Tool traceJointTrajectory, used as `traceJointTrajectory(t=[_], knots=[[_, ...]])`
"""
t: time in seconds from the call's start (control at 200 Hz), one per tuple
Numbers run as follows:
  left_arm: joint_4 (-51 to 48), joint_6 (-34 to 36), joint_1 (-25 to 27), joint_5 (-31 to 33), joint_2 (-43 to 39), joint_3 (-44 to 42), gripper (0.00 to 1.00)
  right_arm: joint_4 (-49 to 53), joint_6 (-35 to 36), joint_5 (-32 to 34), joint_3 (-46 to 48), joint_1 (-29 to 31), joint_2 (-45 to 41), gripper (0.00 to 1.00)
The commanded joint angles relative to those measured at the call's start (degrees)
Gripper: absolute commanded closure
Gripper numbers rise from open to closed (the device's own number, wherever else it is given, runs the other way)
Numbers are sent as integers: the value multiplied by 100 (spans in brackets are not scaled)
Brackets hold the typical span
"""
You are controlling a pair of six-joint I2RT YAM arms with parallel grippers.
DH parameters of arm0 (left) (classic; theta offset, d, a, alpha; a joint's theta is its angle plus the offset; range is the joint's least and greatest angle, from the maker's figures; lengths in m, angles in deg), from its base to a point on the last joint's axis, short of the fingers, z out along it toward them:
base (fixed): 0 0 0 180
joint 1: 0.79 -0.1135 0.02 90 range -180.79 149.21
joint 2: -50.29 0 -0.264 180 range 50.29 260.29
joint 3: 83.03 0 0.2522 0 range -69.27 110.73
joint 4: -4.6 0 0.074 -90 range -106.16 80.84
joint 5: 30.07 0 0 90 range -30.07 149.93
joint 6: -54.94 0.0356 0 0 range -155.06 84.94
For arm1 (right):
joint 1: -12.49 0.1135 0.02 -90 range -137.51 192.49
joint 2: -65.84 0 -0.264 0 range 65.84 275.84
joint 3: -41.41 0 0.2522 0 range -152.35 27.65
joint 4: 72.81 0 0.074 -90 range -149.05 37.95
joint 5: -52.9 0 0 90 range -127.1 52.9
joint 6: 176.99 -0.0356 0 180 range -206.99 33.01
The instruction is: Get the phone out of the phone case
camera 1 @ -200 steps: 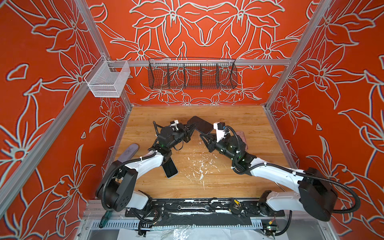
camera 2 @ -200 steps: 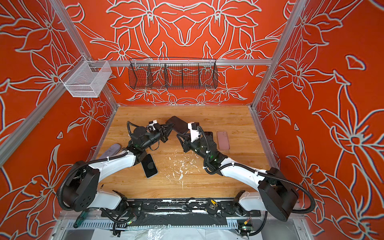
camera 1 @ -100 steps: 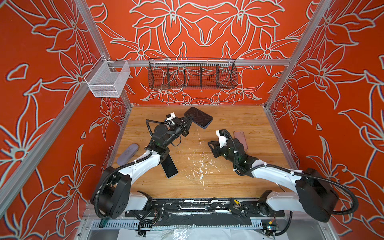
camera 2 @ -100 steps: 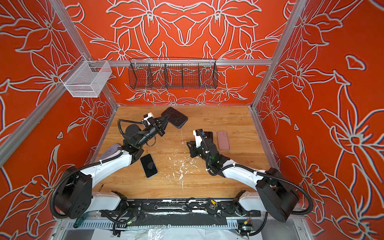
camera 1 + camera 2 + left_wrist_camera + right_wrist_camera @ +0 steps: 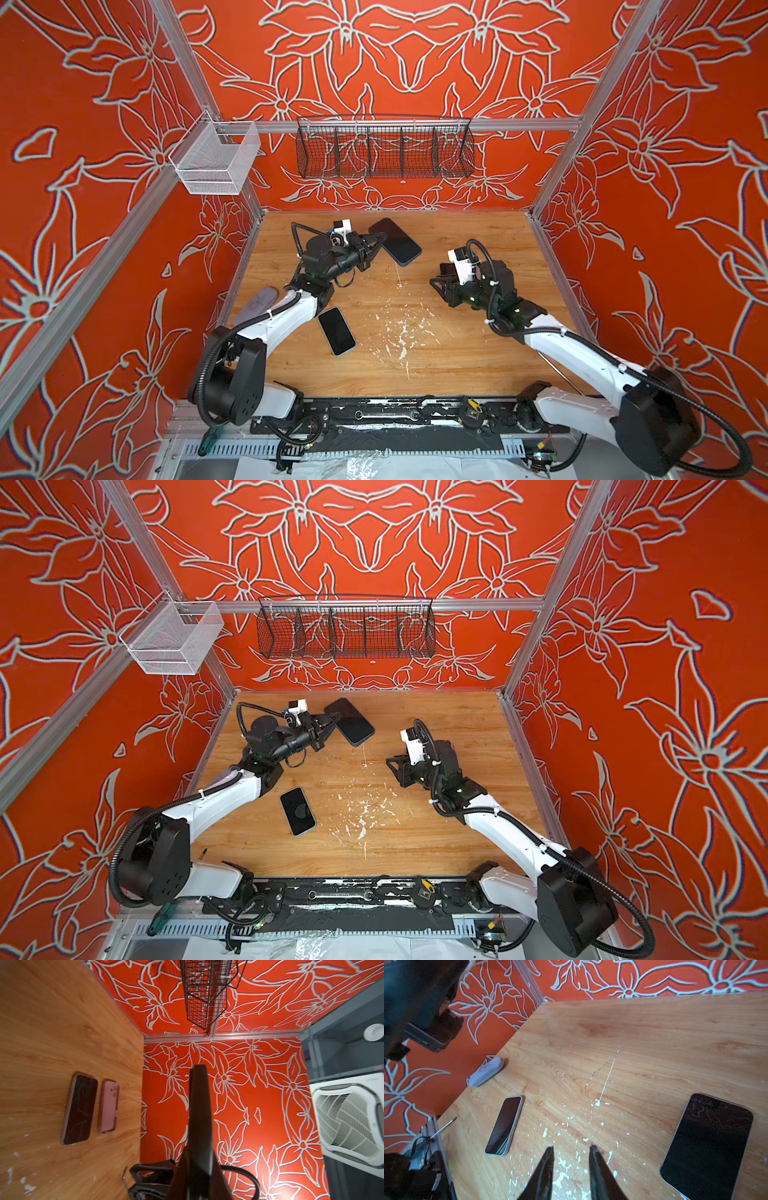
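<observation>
The left gripper (image 5: 377, 245), jaws clamped, holds the dark phone case (image 5: 397, 243) raised below the wire basket (image 5: 384, 147); its contents are unclear. A phone (image 5: 706, 1147) lies just beside the right gripper (image 5: 572, 1148), whose jaws are narrowly parted.

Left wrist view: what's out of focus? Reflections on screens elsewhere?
Left wrist: the left gripper and the dark phone case it pinches blur into one black wedge; the near table is soft. Right wrist: the bare phone carries reddish reflections; the left arm is blurred. In a top view: the white-edged phone shows a round reflection.
</observation>
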Motion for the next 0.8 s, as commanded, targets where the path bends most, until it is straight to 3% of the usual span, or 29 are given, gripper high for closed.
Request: traceJointTrajectory(t=[0.0,0.15,0.235,0.55,0.796], knots=[[-1788,1982,-10,-451,-350,653,100,1106,763,-425,-487,-194,-115,63],[-3346,3518,-166,-348,-442,1242,100,1619,1173,-553,-886,-604,-190,59],[-4120,4295,-249,-337,-427,1515,100,1693,1059,-885,-990,-870,-189,58],[-5552,5836,-507,-724,-379,1854,100,1687,1076,-992,-1010,-1094,-215,53],[-5658,6237,-513,-1556,-125,2001,100,1798,1173,-1530,-1191,-1121,-20,41]])
